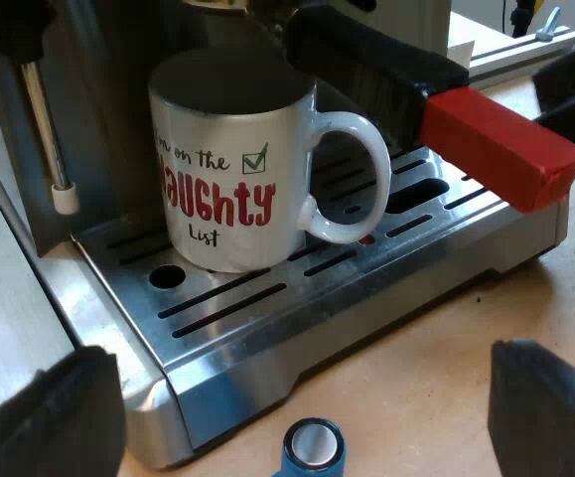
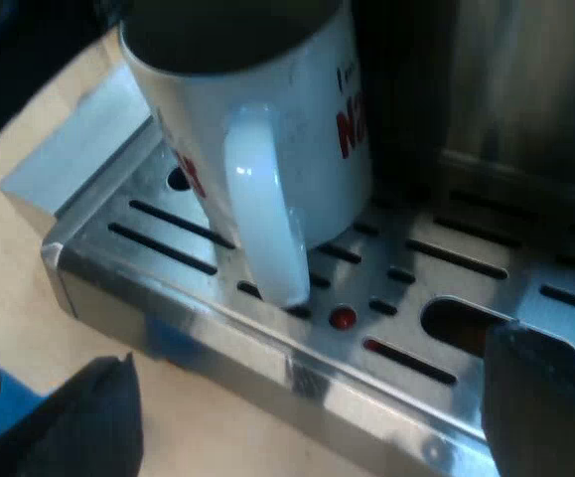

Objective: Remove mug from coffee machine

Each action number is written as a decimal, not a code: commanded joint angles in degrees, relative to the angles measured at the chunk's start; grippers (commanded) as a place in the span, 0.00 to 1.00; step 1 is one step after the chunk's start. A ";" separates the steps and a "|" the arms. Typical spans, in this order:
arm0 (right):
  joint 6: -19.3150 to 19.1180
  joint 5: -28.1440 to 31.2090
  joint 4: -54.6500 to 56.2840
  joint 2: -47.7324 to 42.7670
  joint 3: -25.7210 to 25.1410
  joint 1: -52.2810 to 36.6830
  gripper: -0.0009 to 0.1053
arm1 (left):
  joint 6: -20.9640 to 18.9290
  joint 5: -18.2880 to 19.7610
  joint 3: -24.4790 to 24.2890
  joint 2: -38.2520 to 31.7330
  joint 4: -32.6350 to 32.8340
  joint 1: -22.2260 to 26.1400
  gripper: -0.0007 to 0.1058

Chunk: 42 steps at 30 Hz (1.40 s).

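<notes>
The mug (image 1: 229, 189) stands on the espresso machine's drip tray (image 1: 267, 318), its handle beside the holder's red end (image 1: 501, 149). The 2 claws, left (image 1: 297, 397) and right (image 2: 312, 407), gape wide and empty before the tray. A careless lift could clip that holder, or an arm could topple the blue tamper (image 1: 314, 447) on the tabletop (image 1: 446, 328).

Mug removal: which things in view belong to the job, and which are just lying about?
Job: mug on the machine's drip tray; right gripper, jaws open, facing the mug's handle.
Lying about: blue tamper on the table; red-ended holder handle, locked in place; steam wand.
</notes>
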 commanded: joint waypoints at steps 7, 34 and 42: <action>0.18 -2.24 -11.35 6.58 1.82 0.11 0.68 | 0.22 0.46 0.01 -0.06 -1.66 -0.20 0.72; -5.86 1.49 -39.67 26.96 -2.33 0.11 0.68 | 0.22 0.81 0.01 -0.06 -2.78 -0.20 0.72; -5.86 1.49 -39.52 30.64 -5.71 0.11 0.68 | 0.22 4.52 0.01 -0.06 -2.96 -0.20 0.72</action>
